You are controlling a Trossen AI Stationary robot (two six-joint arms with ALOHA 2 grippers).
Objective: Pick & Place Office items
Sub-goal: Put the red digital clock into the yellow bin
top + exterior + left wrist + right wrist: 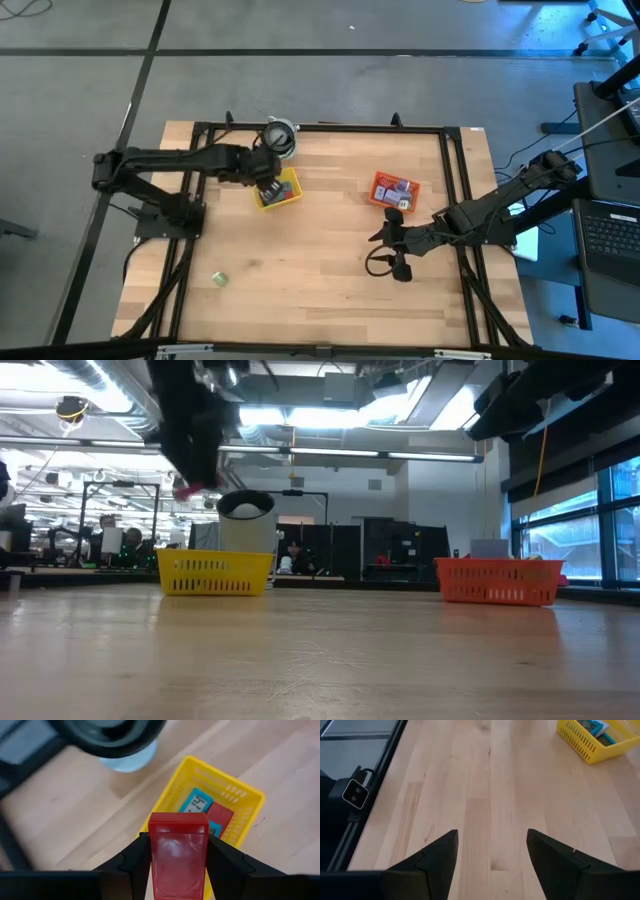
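Observation:
My left gripper [268,188] hovers over the yellow mesh basket [279,189] at the table's far left, shut on a red block [178,854]. In the left wrist view the yellow basket [210,800] holds a teal block [196,801] and another red block [220,815]. The low view shows the left gripper [190,478] above the basket [215,572]. The orange mesh basket [394,190] holds several small items. A green item [219,279] lies on the table near the left front. My right gripper [396,250] waits open above bare wood at the right. My left gripper pinches the red block [178,870] between its two fingers [135,865], which lie on its two opposite long sides. The fingers come from above, pointing down. The block is lifted clear, above the yellow basket's near rim.
A round white-and-dark container [280,136] stands just beyond the yellow basket, seen behind it in the low view [246,520]. A black metal frame [320,127] edges the table. Open wood lies between the two baskets and across the table's near half.

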